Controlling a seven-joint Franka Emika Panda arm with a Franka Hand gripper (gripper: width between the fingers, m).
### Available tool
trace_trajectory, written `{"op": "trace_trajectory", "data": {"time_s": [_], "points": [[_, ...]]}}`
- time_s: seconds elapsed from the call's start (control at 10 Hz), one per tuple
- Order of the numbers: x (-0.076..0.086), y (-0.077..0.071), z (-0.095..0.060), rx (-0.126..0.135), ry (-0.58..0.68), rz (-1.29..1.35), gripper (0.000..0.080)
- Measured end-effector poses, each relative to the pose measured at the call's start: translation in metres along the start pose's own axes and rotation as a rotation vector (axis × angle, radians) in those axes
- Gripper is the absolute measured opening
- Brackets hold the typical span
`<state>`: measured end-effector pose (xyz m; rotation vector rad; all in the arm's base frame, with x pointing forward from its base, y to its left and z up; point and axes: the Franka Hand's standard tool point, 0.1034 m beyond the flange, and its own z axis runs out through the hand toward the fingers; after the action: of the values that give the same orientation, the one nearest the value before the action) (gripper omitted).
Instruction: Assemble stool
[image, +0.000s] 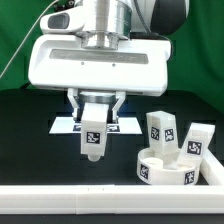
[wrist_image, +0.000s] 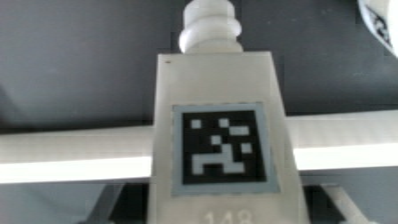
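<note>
My gripper (image: 93, 128) is shut on a white stool leg (image: 93, 140) and holds it upright above the black table, in front of the marker board. In the wrist view the leg (wrist_image: 217, 110) fills the middle, with its square tag facing the camera and its threaded peg pointing away; the fingers (wrist_image: 125, 200) press its sides. The round seat disc (image: 166, 167) lies at the exterior view's right. One leg (image: 162, 130) stands on the back part of the disc. A third leg (image: 196, 142) sits on its far right part.
The marker board (image: 66, 126) lies flat behind the held leg. A long white rail (image: 90, 203) runs along the table's front edge, and shows behind the leg in the wrist view (wrist_image: 71, 150). A green curtain hangs at the back.
</note>
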<state>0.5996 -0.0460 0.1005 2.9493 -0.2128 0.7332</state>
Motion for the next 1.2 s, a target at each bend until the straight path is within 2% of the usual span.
{"op": "trace_trajectory", "data": {"time_s": [0.1, 0.4, 0.5, 0.6, 0.9, 1.0, 1.2], "points": [[-0.002, -0.001, 0.001, -0.008, 0.033, -0.006, 0.0337], [0.007, -0.044, -0.018, 0.044, 0.052, 0.048, 0.0338], [0.008, -0.050, -0.018, 0.048, 0.054, 0.037, 0.0338], [0.007, -0.046, -0.017, 0.044, 0.052, 0.039, 0.0338], [0.006, -0.048, -0.017, 0.046, 0.051, 0.036, 0.0338], [0.009, -0.059, -0.021, 0.061, 0.058, 0.028, 0.0338], [0.005, -0.101, -0.032, 0.104, 0.061, 0.053, 0.0338]]}}
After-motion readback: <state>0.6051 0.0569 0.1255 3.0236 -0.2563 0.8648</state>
